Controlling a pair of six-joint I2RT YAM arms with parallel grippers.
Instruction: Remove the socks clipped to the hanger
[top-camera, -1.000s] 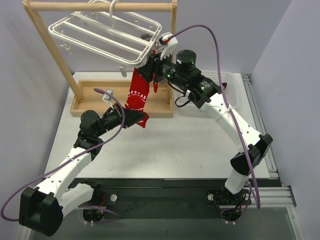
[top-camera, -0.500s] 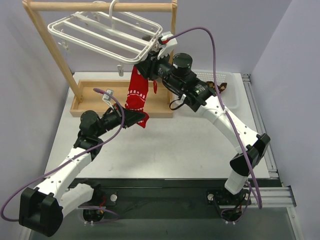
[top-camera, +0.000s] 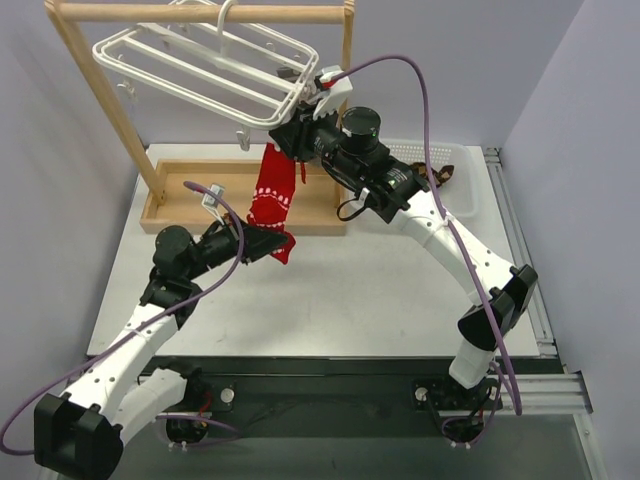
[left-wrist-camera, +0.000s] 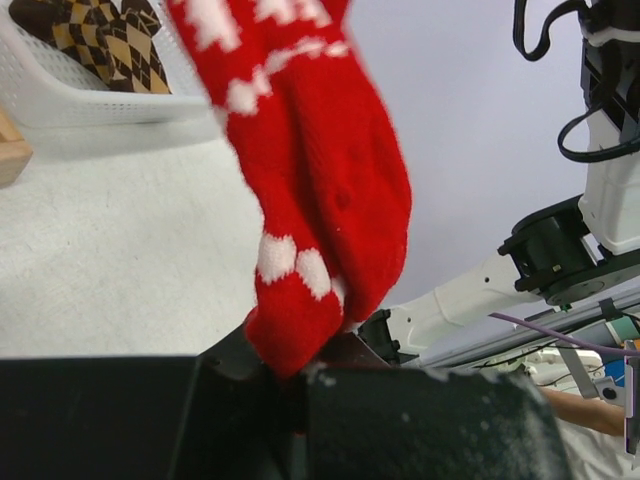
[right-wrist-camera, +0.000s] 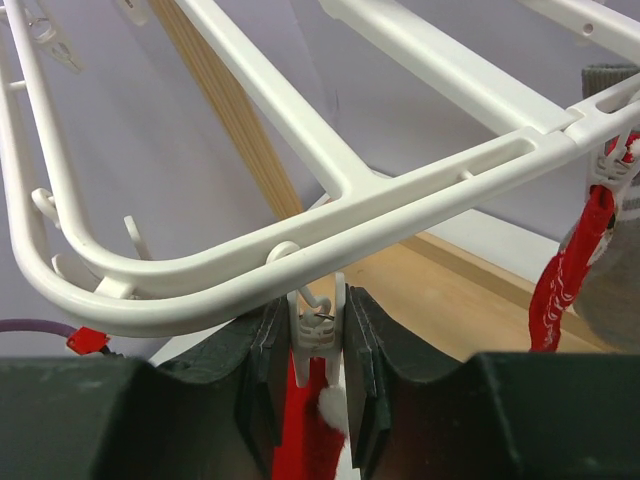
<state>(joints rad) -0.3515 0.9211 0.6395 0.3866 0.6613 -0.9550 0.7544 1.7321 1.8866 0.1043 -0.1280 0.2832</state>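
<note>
The right gripper (right-wrist-camera: 318, 345) pinches a white clip (right-wrist-camera: 318, 322) on the hanger (right-wrist-camera: 330, 215) rim above the red sock (top-camera: 272, 195), while the left gripper (top-camera: 281, 244) clamps that sock's toe. A second red sock (right-wrist-camera: 565, 285) hangs nearby; an argyle sock (left-wrist-camera: 95, 40) lies in the white basket (left-wrist-camera: 60, 105).

There is one white hanger (top-camera: 200, 65) on one wooden rack (top-camera: 110, 110). Two red socks (top-camera: 272, 190) hang, each from its own clip (right-wrist-camera: 318, 325). One grey sock (right-wrist-camera: 610, 80) shows at the hanger's corner. One white basket (left-wrist-camera: 90, 105) holds argyle socks (left-wrist-camera: 105, 50); whether one or two, I cannot tell.
</note>
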